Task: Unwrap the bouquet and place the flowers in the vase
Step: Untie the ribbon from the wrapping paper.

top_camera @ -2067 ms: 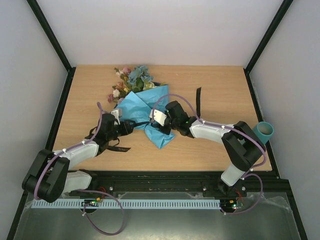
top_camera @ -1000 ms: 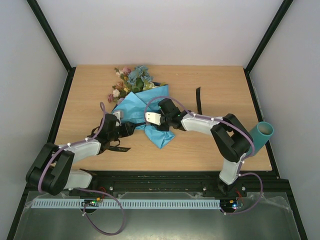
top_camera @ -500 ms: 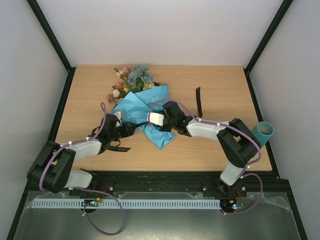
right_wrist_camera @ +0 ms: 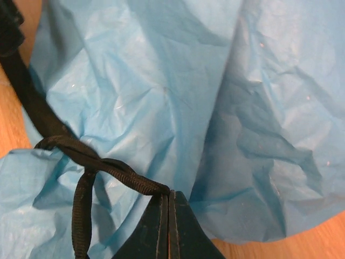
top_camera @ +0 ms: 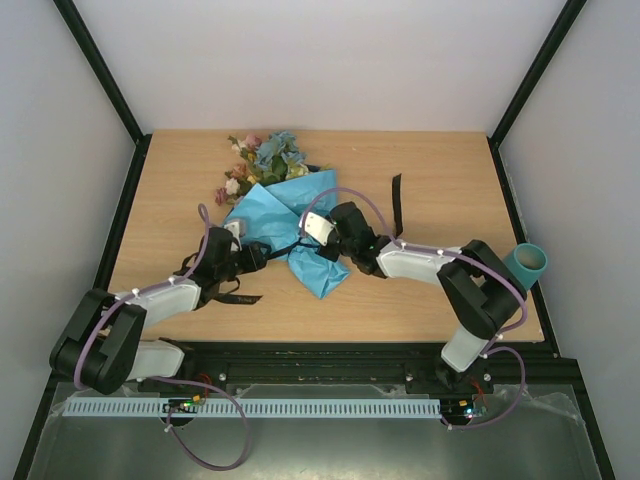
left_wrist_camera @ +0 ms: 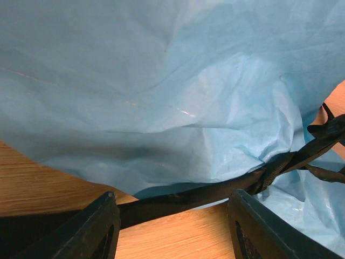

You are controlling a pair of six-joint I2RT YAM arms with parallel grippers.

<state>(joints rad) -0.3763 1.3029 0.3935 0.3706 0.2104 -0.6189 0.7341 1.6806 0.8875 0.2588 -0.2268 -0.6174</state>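
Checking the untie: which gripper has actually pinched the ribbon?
The right gripper, shut on the black ribbon; the left gripper stands open, ribbon only crossing its gap.

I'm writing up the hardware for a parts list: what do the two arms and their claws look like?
The left arm and right arm match: black joints, white shells over the links, and a looping purple cable running along each. The left claw and right claw have plain dark, wedge-shaped fingers. No markings are readable.

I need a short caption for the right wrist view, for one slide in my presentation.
The shut right hand pinches the black ribbon in front of the crumpled blue paper.
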